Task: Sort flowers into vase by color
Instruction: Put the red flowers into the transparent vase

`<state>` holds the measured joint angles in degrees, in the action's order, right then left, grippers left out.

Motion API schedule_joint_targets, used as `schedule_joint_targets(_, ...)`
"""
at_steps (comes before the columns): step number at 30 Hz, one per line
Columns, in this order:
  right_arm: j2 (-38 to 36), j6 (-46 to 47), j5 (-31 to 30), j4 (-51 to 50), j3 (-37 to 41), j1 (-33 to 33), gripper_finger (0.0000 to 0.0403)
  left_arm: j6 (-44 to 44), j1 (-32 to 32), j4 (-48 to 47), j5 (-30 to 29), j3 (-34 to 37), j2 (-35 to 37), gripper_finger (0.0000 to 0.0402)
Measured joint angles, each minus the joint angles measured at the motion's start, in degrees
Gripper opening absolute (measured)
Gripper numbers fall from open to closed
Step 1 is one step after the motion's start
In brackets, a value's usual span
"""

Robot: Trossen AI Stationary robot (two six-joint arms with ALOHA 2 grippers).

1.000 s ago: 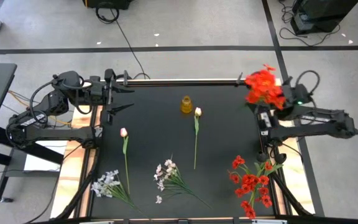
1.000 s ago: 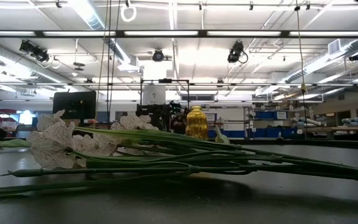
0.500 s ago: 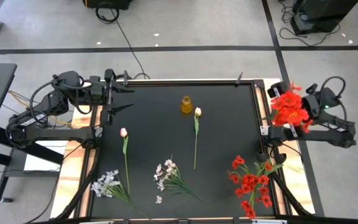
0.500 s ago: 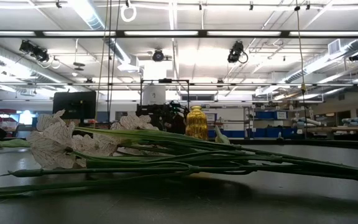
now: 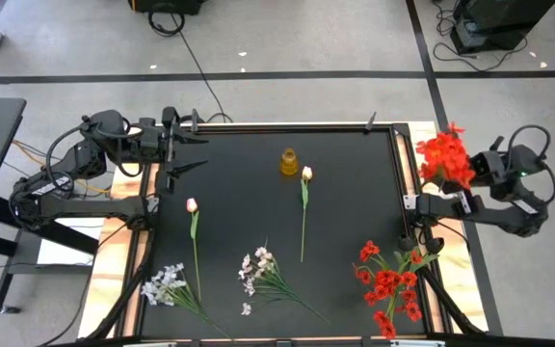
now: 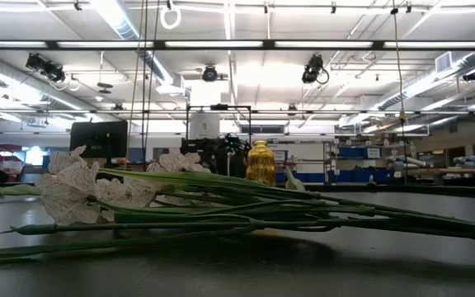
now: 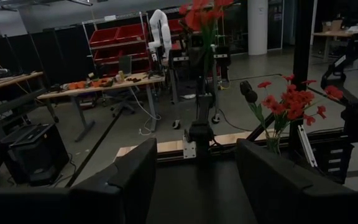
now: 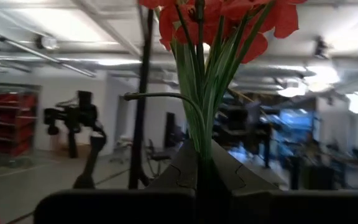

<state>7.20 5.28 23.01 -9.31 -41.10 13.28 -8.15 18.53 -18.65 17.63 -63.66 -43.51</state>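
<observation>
High view: the red bunch (image 5: pixel 444 157) is up off the table, past its right edge, gripped tight at the stems by the right gripper (image 5: pixel 472 170). A second red bunch (image 5: pixel 386 284) lies near-right. The left gripper (image 5: pixel 183 143) waits far-left, fingers spread apart.

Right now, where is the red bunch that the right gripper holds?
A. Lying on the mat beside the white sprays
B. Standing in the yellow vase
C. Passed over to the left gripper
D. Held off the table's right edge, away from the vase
D: in the high view the right gripper is clamped on the red bunch beyond the table's right edge, far from the yellow vase.
</observation>
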Motion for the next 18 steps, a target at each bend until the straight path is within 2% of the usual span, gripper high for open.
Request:
schedule_joint_targets(6, -6.8, 2.8, -3.2, -7.2, 0.0, 0.0, 0.0015, 0.0, 0.0, 0.0, 0.0, 0.0, 0.0, 0.0224)
schedule_joint_targets(8, -7.0, 4.2, -2.0, -8.0, -0.2, 0.0, 0.0015, 0.0, 0.0, 0.0, 0.0, 0.0, 0.0, 0.0224)
schedule_joint_targets(10, -6.9, 6.7, 2.5, -9.0, 0.2, 0.0, 0.0015, 0.0, 0.0, 0.0, 0.0, 0.0, 0.0, 0.0224)
schedule_joint_targets(14, -6.9, 13.0, 12.7, -1.9, 3.3, 0.0, 0.0015, 0.0, 0.0, 0.0, 0.0, 0.0, 0.0, 0.0224)
schedule_joint_targets(18, -6.9, 20.7, 15.2, 10.4, 6.5, 0.0, 0.0015, 0.0, 0.0, 0.0, 0.0, 0.0, 0.0, 0.0224)
